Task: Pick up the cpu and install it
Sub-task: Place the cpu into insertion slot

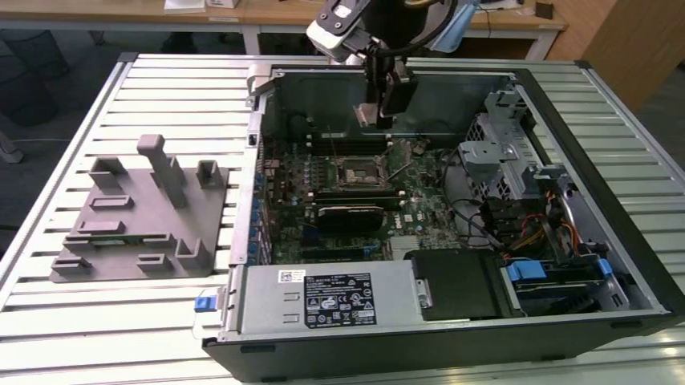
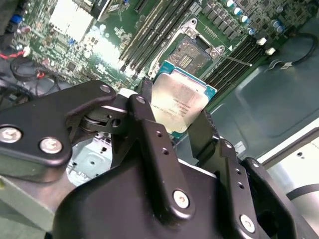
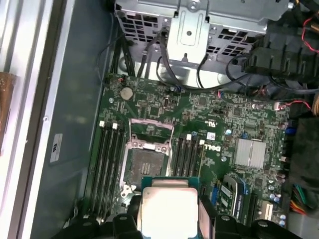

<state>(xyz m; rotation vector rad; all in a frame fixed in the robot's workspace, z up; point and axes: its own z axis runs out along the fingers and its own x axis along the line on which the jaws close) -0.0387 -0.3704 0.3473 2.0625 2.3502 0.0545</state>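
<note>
The cpu (image 2: 180,102) (image 3: 168,209), a small square chip with a pale silver top on a teal-edged base, is clamped between the black fingers (image 2: 145,107) of my gripper (image 2: 177,112) (image 3: 169,219), which is shut on it. In the exterior view the gripper (image 1: 383,112) hangs over the far part of the open computer case, above the green motherboard (image 1: 418,212). The black cpu socket (image 1: 355,171) (image 2: 192,52) (image 3: 144,162) lies a little away from the chip, uncovered, with its metal frame swung up. The chip is held in the air, clear of the board.
A grey plastic tray (image 1: 139,216) with upright blocks sits on the slatted table at the exterior view's left. Inside the case are memory slots (image 3: 107,159), a metal drive cage (image 1: 503,152), bundled cables (image 1: 514,233), a heatsink (image 3: 251,152) and the power supply (image 1: 321,297).
</note>
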